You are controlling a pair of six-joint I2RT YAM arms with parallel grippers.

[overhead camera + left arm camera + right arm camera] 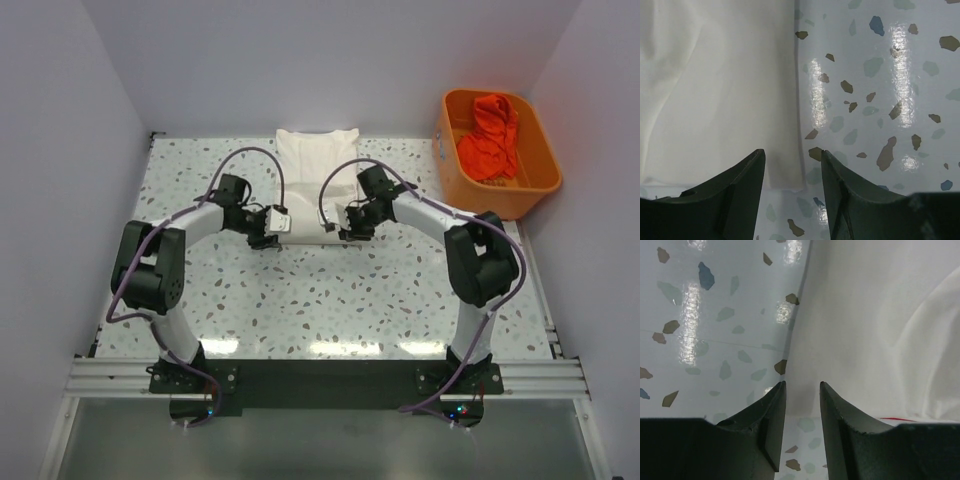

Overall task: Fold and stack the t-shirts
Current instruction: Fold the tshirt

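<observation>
You see the folded white cotton t-shirt point(315, 175) lying flat at the middle of the far edge of the speckled table point(300, 300) — no gripper holds it. The left gripper point(792, 152) has its jaws apart over the shirt's near left corner. The right gripper point(802, 385) also stands parted — over the near right edge. At the far right corner sits the orange plastic tub point(495, 200) with a crumpled orange-red cloth point(490, 140) inside.

Bright, even light from overhead. White glare streaks the glossy table point(900, 75) beyond the left claw point(792, 151) and the right claw point(802, 383). The white shirt point(715, 75) looks nearly washed out. The fingers point(765, 440) are dark and slightly soft.
</observation>
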